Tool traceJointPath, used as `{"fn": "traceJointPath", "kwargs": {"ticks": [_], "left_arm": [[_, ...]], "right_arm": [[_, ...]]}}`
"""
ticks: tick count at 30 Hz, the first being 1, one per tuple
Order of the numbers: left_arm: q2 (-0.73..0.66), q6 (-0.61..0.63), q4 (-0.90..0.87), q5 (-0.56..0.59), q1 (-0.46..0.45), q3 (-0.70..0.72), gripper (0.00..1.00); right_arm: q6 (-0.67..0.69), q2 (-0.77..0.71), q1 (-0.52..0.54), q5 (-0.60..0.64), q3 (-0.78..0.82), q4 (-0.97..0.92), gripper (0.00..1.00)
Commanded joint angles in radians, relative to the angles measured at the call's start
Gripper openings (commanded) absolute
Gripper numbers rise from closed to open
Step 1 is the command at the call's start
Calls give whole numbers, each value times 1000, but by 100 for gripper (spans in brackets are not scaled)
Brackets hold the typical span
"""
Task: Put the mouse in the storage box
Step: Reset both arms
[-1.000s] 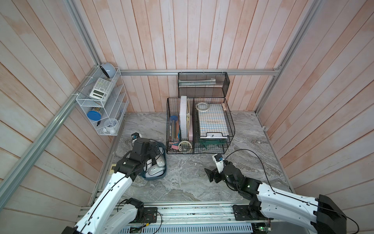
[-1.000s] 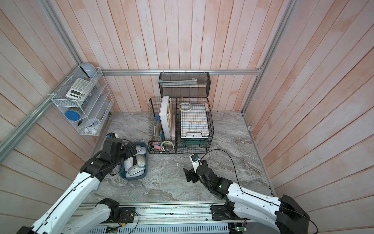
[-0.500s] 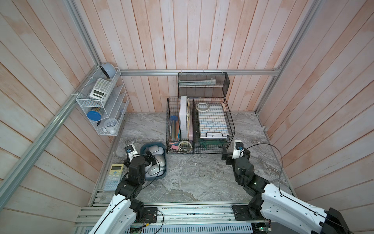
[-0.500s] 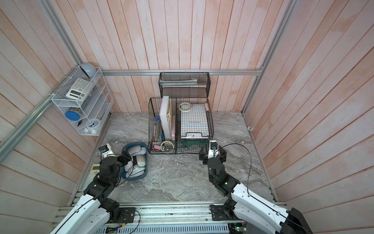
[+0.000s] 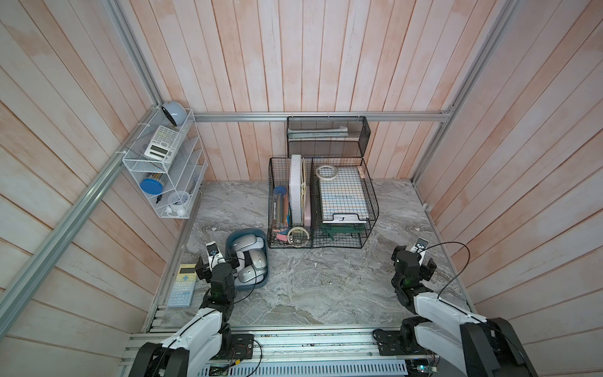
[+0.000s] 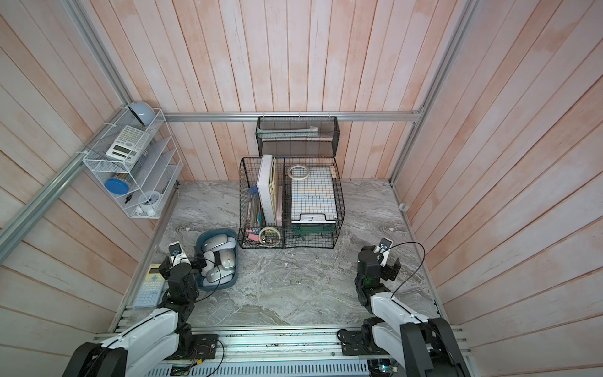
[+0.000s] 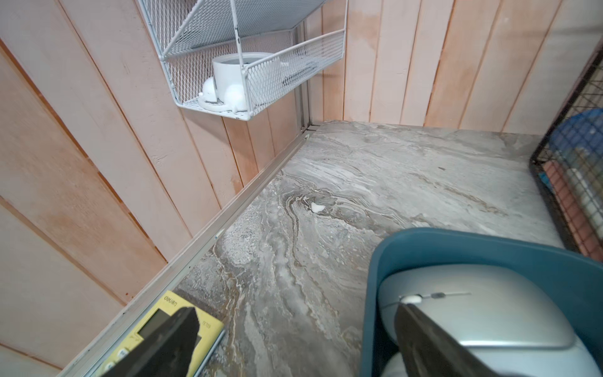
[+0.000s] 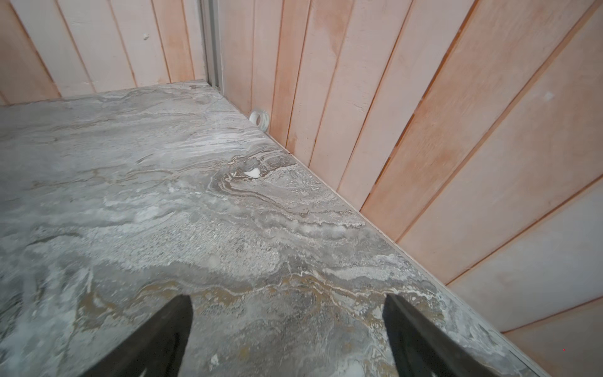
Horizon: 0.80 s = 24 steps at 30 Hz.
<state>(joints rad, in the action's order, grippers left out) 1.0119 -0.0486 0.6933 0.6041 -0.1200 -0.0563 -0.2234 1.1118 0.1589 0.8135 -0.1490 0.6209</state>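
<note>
The storage box (image 5: 247, 231) (image 6: 217, 230) is a dark teal bin on the left of the marble table, with several silver mice in it, such as one mouse (image 5: 257, 259) (image 6: 227, 258). My left gripper (image 5: 219, 265) (image 6: 181, 262) hangs open at the box's near left corner. In the left wrist view the left gripper (image 7: 293, 326) holds nothing; one finger is over a calculator, the other over a mouse (image 7: 473, 313) inside the box (image 7: 456, 241). My right gripper (image 5: 413, 261) (image 6: 378, 262) (image 8: 287, 326) is open and empty above bare table at the right.
A yellow and blue calculator (image 5: 182, 287) lies left of the box by the wall. Black wire baskets (image 5: 321, 202) full of stationery stand at the back middle. A white wire rack (image 5: 166, 169) hangs on the left wall. A small tape roll (image 8: 259, 118) rests against the right wall.
The left gripper has drawn back from over the box toward the front. The right gripper has swung from the table's middle to the right side. Both stayed open.
</note>
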Motion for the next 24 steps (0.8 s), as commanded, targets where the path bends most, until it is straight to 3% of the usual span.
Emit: {"fn": "traceJointPath", "kwargs": {"ticks": [1, 3, 5, 7, 9, 10, 12, 13, 17, 24], "left_arm": [[170, -26, 272, -158, 90, -70, 100], [281, -55, 377, -241, 142, -101, 100], [270, -66, 177, -373, 161, -188, 100], [390, -67, 358, -442, 160, -156, 100], [616, -61, 683, -459, 160, -121, 100], [599, -59, 650, -475, 164, -146, 100], [503, -42, 220, -495, 162, -285, 100], [552, -38, 203, -495, 158, -337, 100], [550, -45, 242, -419, 142, -315, 100], [544, -47, 223, -417, 141, -319, 100]], "right_arm": [[87, 118, -24, -118, -56, 241, 98], [76, 253, -34, -163, -80, 364, 98], [176, 394, -34, -268, -124, 487, 98], [207, 438, -37, -394, -193, 346, 98], [201, 448, -49, -416, -202, 353, 98], [199, 452, -52, -412, -205, 353, 98], [179, 447, -68, -435, -215, 325, 98], [169, 448, -73, -423, -224, 309, 97], [166, 446, -75, -425, -224, 307, 98], [166, 446, -75, -423, -222, 311, 97]]}}
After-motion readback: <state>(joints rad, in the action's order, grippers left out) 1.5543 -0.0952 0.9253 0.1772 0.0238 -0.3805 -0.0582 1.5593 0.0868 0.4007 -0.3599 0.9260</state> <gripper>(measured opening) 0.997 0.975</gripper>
